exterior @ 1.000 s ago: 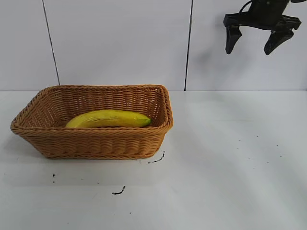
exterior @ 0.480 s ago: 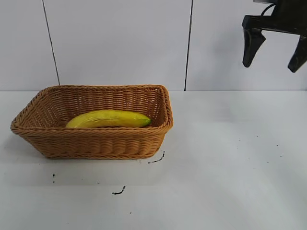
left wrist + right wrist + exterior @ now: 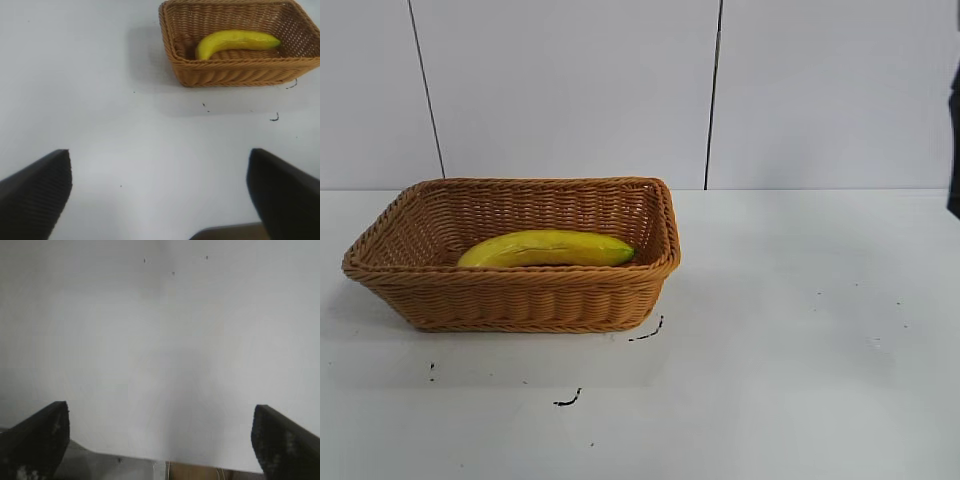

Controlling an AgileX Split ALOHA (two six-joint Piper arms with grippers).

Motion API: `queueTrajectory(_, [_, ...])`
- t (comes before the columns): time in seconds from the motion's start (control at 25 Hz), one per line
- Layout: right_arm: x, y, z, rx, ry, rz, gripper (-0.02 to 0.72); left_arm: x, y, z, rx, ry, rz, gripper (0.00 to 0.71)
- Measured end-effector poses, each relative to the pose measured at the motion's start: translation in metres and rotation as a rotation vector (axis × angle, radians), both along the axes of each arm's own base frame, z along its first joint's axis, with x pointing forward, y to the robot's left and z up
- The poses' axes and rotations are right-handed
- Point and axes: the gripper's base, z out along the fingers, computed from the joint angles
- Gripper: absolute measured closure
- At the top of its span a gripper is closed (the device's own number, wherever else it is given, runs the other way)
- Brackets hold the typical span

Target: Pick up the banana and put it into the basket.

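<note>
While the banana (image 3: 546, 249) lies lengthwise inside the basket (image 3: 515, 300), we see it resting on the woven floor with its greenish-dark tip toward the basket's right end wall, close under the braided rim. The basket sits on the left part of the white table (image 3: 800, 350), and a few small dark marks (image 3: 645, 334) lie on the tabletop just in front of its near right corner.

From the left wrist view we find the left gripper (image 3: 160, 195) well apart from the basket (image 3: 240, 75), held over bare table, with its two dark fingers (image 3: 35, 195) spread wide at the frame's edges and nothing between them. The banana (image 3: 235, 41) shows plainly in the basket from there too.

Our right gripper (image 3: 160, 440) likewise has its fingers (image 3: 35, 440) far apart and holds nothing, with only plain white surface ahead of it. In the exterior view just a dark sliver (image 3: 955, 140) shows at the right edge, which is probably part of that arm, though we cannot make out which part. Neither gripper touches the banana or the basket.
</note>
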Motion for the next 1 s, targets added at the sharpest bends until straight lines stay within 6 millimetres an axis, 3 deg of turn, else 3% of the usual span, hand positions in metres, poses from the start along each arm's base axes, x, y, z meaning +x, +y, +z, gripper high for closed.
queueTrajectory(0.28, [-0.065,-0.001,-0.016,-0.004,-0.3,-0.002,0.012,0.0,0.0,0.0,0.0,0.0,0.0,0.02])
queueTrajectory(0.36, [-0.08,-0.001,-0.012,-0.002,-0.391,-0.009,0.012,0.0,0.0,0.0,0.0,0.0,0.0,0.02])
queueTrajectory(0.8, [-0.139,-0.004,0.007,0.002,-0.801,-0.07,0.012,0.0,0.0,0.0,-0.001,0.0,0.0,0.02])
queueTrajectory(1.0, [-0.153,-0.006,0.008,-0.022,-0.893,-0.074,0.012,0.0,0.0,0.0,-0.001,0.0,0.0,0.02])
